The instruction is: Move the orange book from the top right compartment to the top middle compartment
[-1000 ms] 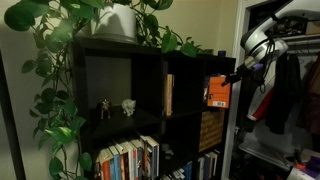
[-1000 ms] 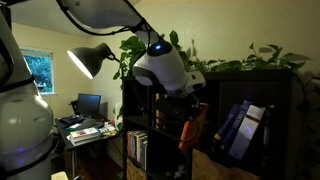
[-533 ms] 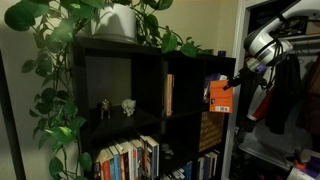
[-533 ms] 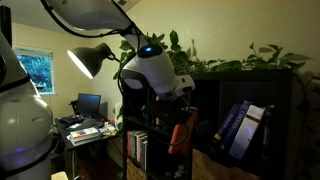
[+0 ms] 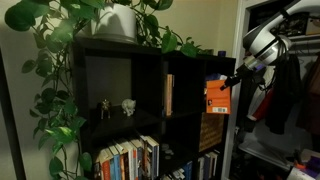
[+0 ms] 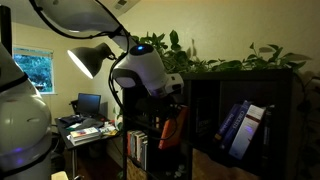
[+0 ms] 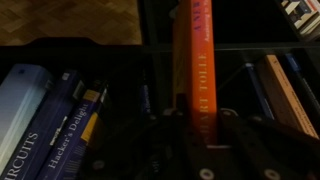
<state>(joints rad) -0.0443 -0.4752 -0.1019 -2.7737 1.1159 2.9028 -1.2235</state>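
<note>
In the wrist view, the end effector (image 7: pixel 197 128) is clamped on the orange book (image 7: pixel 195 60). Its two fingers press the covers from either side, and the spine runs up the middle of the picture.

In both exterior views the orange book (image 5: pixel 217 96) (image 6: pixel 170 128) hangs in the air in front of the black shelf (image 5: pixel 120 60), inside no cubby. It looks slightly tilted rather than upright.

Just behind it stands the divider (image 5: pixel 206 66) that separates the two upper cubbies. The top right compartment (image 6: pixel 275 105) holds only leaning blue books (image 6: pixel 233 128) and a paler volume beside them. So the removal half of the job seems done, and the sideways carry and insertion remain.

Further in, the top middle compartment (image 5: pixel 188 85) has a thin tan book (image 5: pixel 168 95) standing near one wall, with open space beside it.

The main hazard is probably the divider. If the arm moves inward before the book is fully past that panel, a corner could catch on it. The book could then twist in the grip or be levered out.

The tilt adds to this, since a leaning book needs a wider opening and may scrape the cubby's top or floor.

An entry too close to the tan book could knock it over. The dim light also makes it hard to judge how much room there is.
</note>
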